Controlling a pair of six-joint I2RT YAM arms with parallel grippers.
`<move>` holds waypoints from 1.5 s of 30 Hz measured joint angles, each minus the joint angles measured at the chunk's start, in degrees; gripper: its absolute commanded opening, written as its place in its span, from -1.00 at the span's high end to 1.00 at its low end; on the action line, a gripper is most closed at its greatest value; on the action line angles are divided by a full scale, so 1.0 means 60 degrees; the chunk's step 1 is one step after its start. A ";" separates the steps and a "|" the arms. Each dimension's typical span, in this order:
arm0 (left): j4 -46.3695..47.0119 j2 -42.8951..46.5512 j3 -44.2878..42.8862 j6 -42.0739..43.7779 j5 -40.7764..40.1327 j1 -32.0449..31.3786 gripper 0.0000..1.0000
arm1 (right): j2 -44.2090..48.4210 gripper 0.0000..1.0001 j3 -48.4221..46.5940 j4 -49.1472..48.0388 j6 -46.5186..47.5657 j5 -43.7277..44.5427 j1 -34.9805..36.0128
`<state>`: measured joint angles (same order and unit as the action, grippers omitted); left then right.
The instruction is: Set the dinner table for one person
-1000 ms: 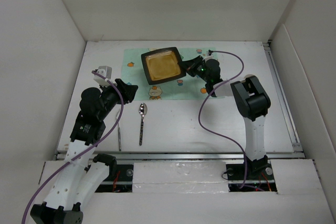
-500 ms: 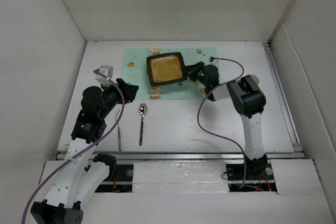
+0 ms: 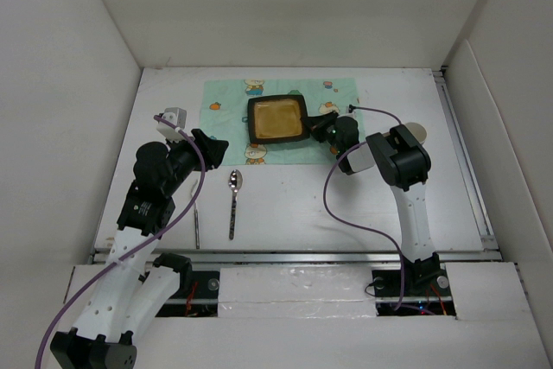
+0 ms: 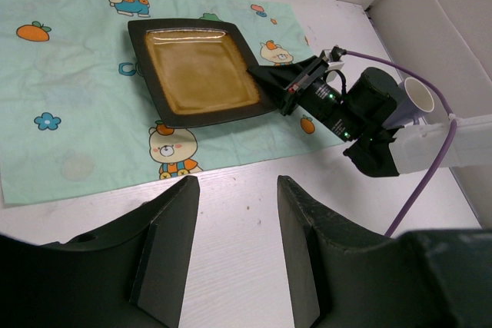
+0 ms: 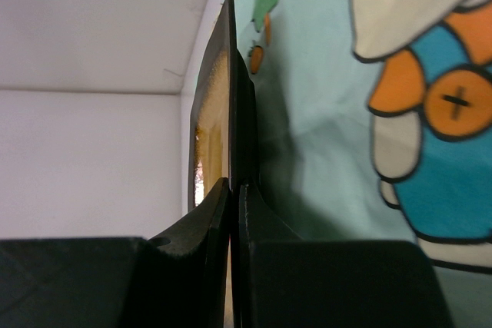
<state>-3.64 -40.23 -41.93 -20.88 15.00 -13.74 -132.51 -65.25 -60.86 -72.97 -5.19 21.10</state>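
A square black plate [image 3: 276, 118] with an amber glazed middle lies over the mint-green cartoon mat [image 3: 226, 118] on the white dinner table [image 3: 294, 205]. My right gripper [image 3: 318, 123] is shut on the plate's right rim; in the right wrist view the plate [image 5: 223, 82] shows edge-on between the closed fingers [image 5: 219, 213]. The plate also shows in the left wrist view [image 4: 201, 71]. My left gripper [image 4: 234, 190] is open and empty above bare table, just in front of the mat. A spoon [image 3: 234, 200] lies on the table right of the left arm.
A thin metal utensil [image 3: 197, 222] lies left of the spoon, partly under the left arm. A white cup [image 4: 419, 97] stands behind the right wrist. White walls enclose the table on three sides. A purple cable [image 3: 346, 213] loops over the table.
The right gripper has carried the plate forward and to the right and lowered it toward the mat. The left arm has not moved.
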 measured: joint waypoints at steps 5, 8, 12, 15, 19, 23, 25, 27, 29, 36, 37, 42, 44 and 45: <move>0.0015 -0.0073 0.0000 0.0000 0.0004 0.0000 0.16 | -0.0047 1.00 0.0120 -0.0018 -0.0080 0.0131 0.0033; 0.0025 -0.0080 0.0000 0.0000 0.0004 0.0000 0.16 | -0.0047 1.00 0.0164 -0.0113 -0.0164 0.0226 0.0087; 0.0040 -0.0080 0.0000 0.0000 0.0004 0.0000 0.16 | -0.0047 1.00 0.0226 -0.0098 -0.0146 0.0382 0.0182; 0.0058 -0.0080 0.0000 0.0000 0.0004 0.0000 0.16 | -0.0047 1.00 0.0226 -0.0084 -0.0120 0.0601 0.0302; 0.0062 -0.0080 0.0000 0.0000 0.0004 0.0000 0.16 | -0.0047 0.75 0.0240 -0.0080 -0.0135 0.0984 0.0525; 0.0058 -0.0080 0.0000 0.0000 0.0000 0.0000 0.15 | -0.0047 0.25 0.0539 -0.0532 -0.0364 0.1239 0.0721; 0.0058 -0.0080 0.0000 -0.0004 -0.0004 0.0000 0.15 | -0.0044 0.15 0.0710 -0.0863 -0.0423 0.1341 0.0758; 0.0058 -0.0080 0.0000 -0.0007 -0.0033 0.0000 0.15 | -0.0007 0.08 0.0860 -0.1137 -0.0430 0.1392 0.0776; 0.0055 -0.0084 0.0000 -0.0011 -0.0084 0.0000 0.15 | 0.0153 0.07 0.1075 -0.1217 -0.0415 0.1417 0.0765; -0.0095 -0.0266 0.0000 -0.0066 -0.0470 0.0000 0.22 | 0.1373 -0.04 0.1734 -0.0623 0.0302 0.1362 0.0619; -0.0127 -0.0280 0.0000 -0.0076 -0.0543 0.0000 0.24 | 0.1694 -0.10 0.1803 -0.0291 0.0608 0.1355 0.0572; -0.0171 -0.0393 0.0000 -0.0102 -0.0805 0.0000 0.30 | 0.3056 -0.31 0.1625 0.1512 0.2004 0.1075 0.0270; -0.0189 -0.0484 -0.0015 -0.0102 -0.0841 0.0000 0.30 | 0.3177 -0.31 0.1151 0.2284 0.2503 0.0882 0.0131; -0.0200 -0.0525 -0.0015 -0.0102 -0.0867 0.0000 0.30 | 0.3180 -0.31 0.1002 0.2470 0.2645 0.0798 0.0084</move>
<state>-4.84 -43.38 -42.02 -21.50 9.80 -13.74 -113.43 -59.24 -46.04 -57.10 -0.40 21.61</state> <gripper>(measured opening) 0.352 0.655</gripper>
